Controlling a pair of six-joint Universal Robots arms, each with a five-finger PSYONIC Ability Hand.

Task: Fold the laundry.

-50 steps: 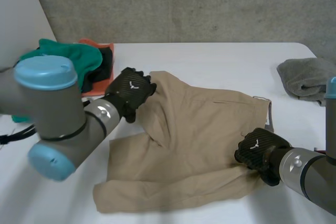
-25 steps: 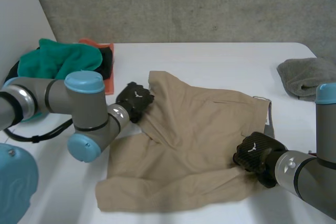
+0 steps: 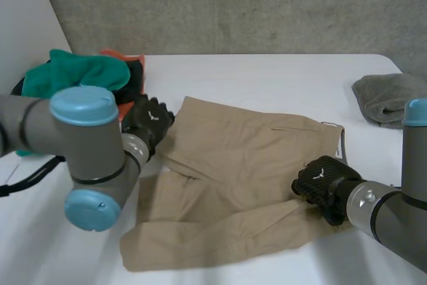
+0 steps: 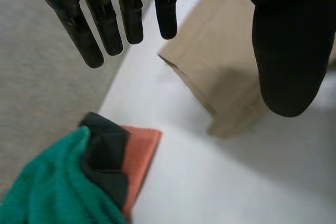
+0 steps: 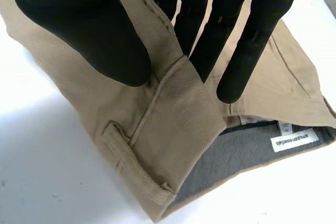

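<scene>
Tan shorts [image 3: 247,171] lie spread on the white table [image 3: 267,71]. My left hand [image 3: 148,119] hovers at their far left corner, open, fingers [image 4: 126,14] straight and thumb held apart with nothing between them; the tan corner [image 4: 220,72] lies on the table below it. My right hand [image 3: 322,181] is at the waistband on the right side. In the right wrist view its thumb [image 5: 89,30] and fingers pinch the waistband [image 5: 173,124], which is folded over beside a belt loop [image 5: 131,166] and the grey lining.
A heap of green, black and orange clothes [image 3: 80,75] lies at the far left, close to my left hand, and appears again [image 4: 47,182] in the left wrist view. A grey cloth [image 3: 390,98] sits at the far right. A concrete wall backs the table.
My left hand let go of the raised fold and drew back to the left; the cloth dropped flat. The right hand kept its pinch and barely moved.
</scene>
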